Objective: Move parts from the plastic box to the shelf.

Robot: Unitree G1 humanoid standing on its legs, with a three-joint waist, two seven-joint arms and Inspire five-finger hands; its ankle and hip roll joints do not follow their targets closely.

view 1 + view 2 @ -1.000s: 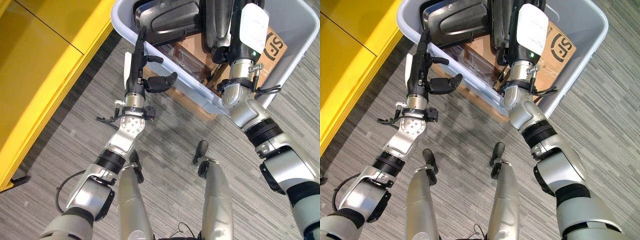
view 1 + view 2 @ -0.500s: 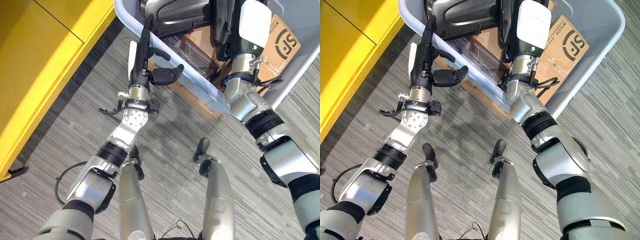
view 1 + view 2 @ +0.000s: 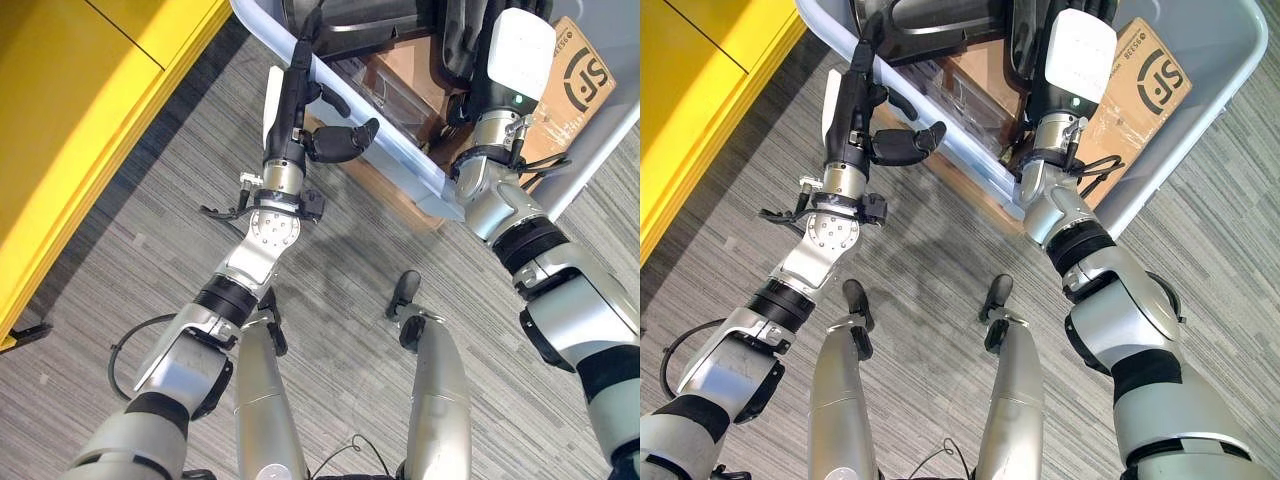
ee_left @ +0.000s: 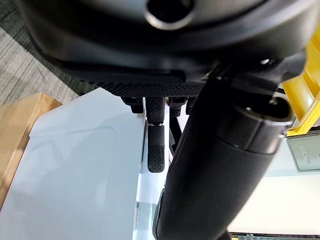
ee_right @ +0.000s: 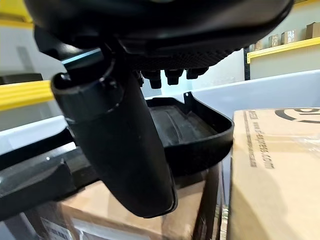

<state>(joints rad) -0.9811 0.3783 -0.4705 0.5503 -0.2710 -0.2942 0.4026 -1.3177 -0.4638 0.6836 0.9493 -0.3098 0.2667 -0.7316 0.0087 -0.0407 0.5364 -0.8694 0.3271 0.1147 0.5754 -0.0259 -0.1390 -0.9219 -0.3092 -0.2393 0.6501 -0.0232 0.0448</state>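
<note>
My left hand [image 3: 290, 105] is raised at the near wall of the plastic box [image 3: 1230, 95], its fingers straight and stretched up along the outside of the rim, the thumb [image 3: 340, 142] standing out sideways below the rim and closing on nothing. In the left wrist view one fingertip [image 4: 155, 150] lies against the pale wall of the box, with a strip of brown cardboard beside that wall.

My right hand [image 3: 1070, 50] reaches over the near rim into the box, its white-backed top facing me. I cannot tell from the eye views how its fingers sit, since they go in behind the parts. In the right wrist view the thumb [image 5: 120, 145] hangs free above a black moulded part [image 5: 195, 130] and the short fingertips above it look relaxed, holding nothing.

The black parts [image 3: 940, 20] lie inside the box toward its far left corner, over a brown cardboard box [image 3: 1145, 95] on the right side and clear plastic wrapping between them.

The box stands on grey striped carpet [image 3: 150, 240]. A yellow shelf [image 3: 60, 110] runs along the left side, close to the box's left corner.
</note>
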